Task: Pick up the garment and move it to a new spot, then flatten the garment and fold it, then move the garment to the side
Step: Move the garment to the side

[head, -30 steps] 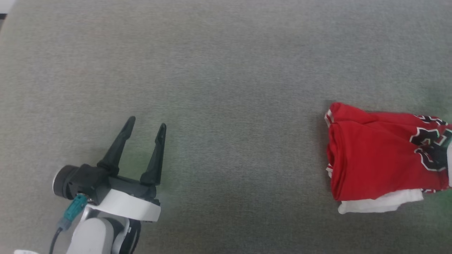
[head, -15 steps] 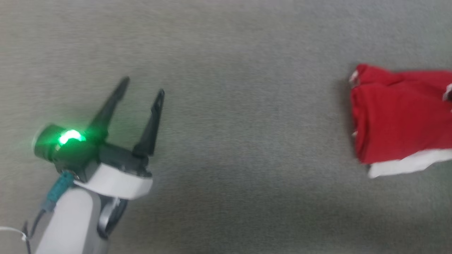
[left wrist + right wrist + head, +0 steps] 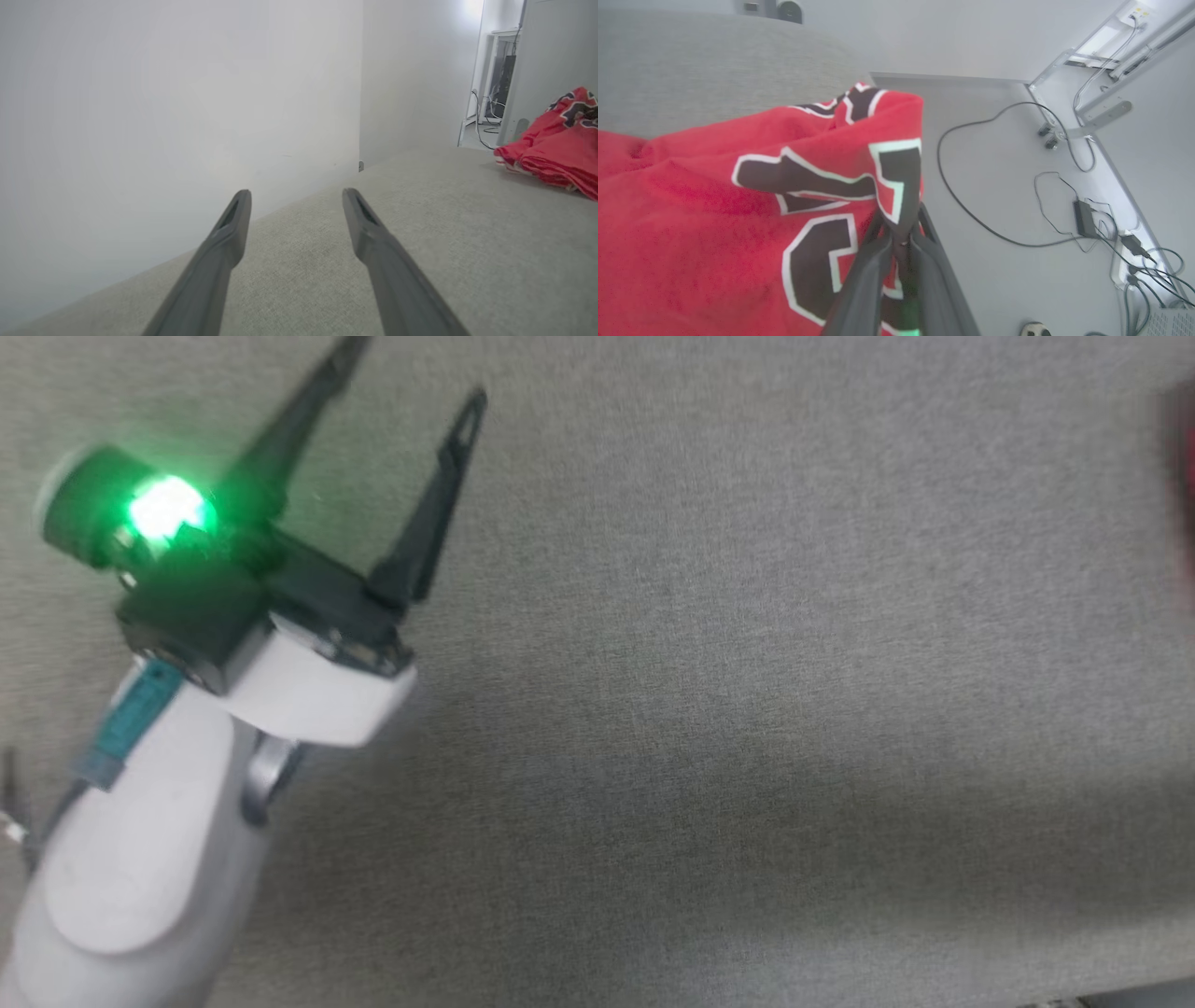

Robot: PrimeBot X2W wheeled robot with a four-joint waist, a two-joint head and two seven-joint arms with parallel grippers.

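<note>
Cloth surface (image 3: 747,709), grey and woven, carries the red jersey-style garment (image 3: 691,224) with black, white-outlined lettering, bunched at the head view's right edge, probably so it can go aside. Right gripper (image 3: 901,233), lower centre of its wrist view, is clamped on a lettered fold. The left gripper (image 3: 415,373), upper left, gapes wide and empty, well apart from it.

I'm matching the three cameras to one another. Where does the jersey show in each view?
Head view: a blurred red sliver of the jersey at the right edge, upper part.
Left wrist view: right edge, heaped on the grey surface.
Right wrist view: left and centre, pinched in the right pincer.
Shared landmark: the grey surface.
</note>
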